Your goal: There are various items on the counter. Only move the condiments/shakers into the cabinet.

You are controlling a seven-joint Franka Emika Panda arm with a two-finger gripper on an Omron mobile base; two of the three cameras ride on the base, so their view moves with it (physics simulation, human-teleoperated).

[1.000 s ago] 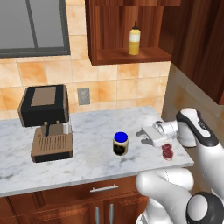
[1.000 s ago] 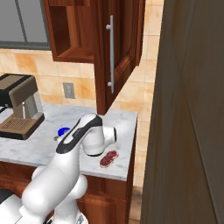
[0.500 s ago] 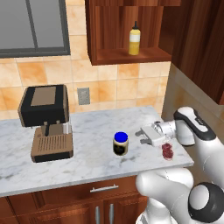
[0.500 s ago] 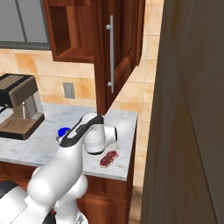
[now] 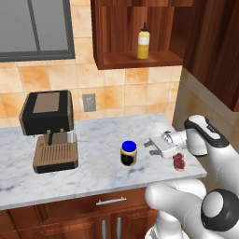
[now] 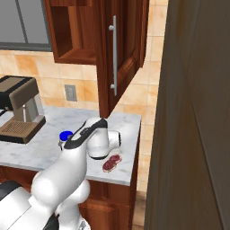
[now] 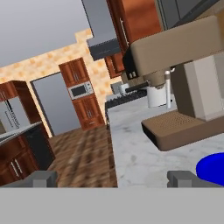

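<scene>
Marbled counter (image 5: 93,175) runs under tan tiles, with a coffee machine (image 5: 49,130) at its left end and the cabinet (image 5: 135,32) open above. You can see the bottle (image 5: 143,42) standing upright on the cabinet shelf, so that one looks done. Your jar (image 5: 128,153) stands alone mid-counter, well clear of the coffee machine. To its right the gripper (image 5: 150,143) lies low and level over the stone, pointing at the jar, jaws spread wide and holding nothing. Just beyond the wrist, near the counter's right edge, sits the dark-red lump (image 5: 179,161); leave it there, it is no condiment. I can't pick out the black shaker in these views.

Judging by this, you are on the approach to the jar. From the hand camera its blue lid (image 7: 211,169) sits off toward one fingertip (image 7: 183,178), not between the two, so the line is not yet right.

Your next move calls for shifting sideways until the jar is centred, easing forward round its body below the lid, then closing. Keep low but off the stone, and don't nudge the jar over.
</scene>
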